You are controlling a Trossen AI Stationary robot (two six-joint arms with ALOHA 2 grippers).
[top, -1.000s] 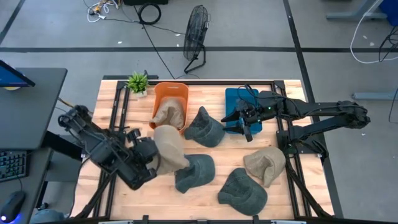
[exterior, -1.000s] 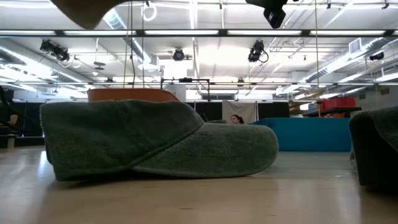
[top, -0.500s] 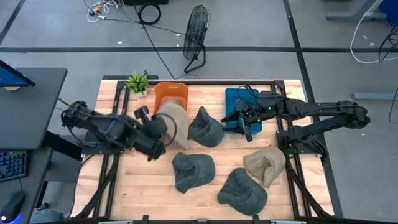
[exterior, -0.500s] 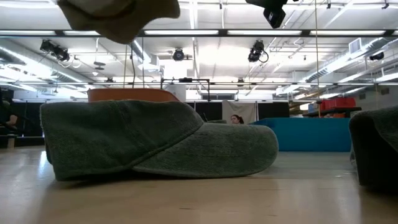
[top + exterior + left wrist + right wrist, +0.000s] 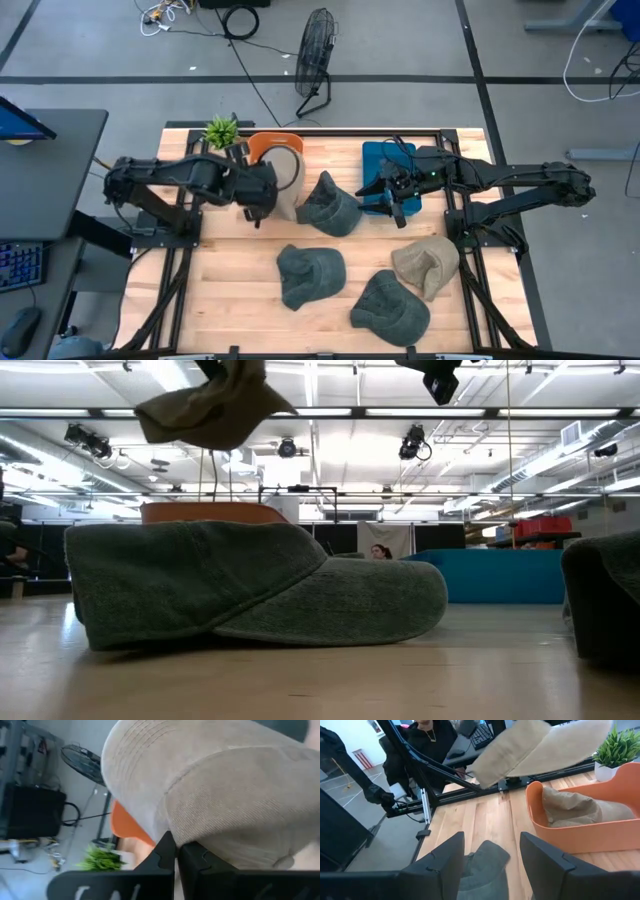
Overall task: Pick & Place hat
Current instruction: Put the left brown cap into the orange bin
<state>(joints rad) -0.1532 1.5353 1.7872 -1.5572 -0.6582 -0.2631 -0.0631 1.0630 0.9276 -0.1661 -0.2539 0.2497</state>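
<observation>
1. Swinging up and back from the near-left of the table toward the orange bin: left gripper, now beside the bin's open side, carrying the tan hat well clear of the wood.
2. Pinching the tan hat at its edge between closed fingers, brim hanging free over the bin in the left wrist view; seen aloft in the low view too.
3. Waiting over the blue tray with fingers spread and nothing between them: right gripper.
4. Already lying inside the bin: another tan hat.
5. Judging the step as the carry to the drop:
   - centring the crown over the bin's hollow, not over its rim, before letting go;
   - lowering a little first, since soft cloth dropping from height is likely to fold or catch on the wall;
   - keeping clear of the grey hat just beside the bin.
6. Resting on the table, apparently awaiting their turn: the two other grey hats and a third tan hat.
</observation>
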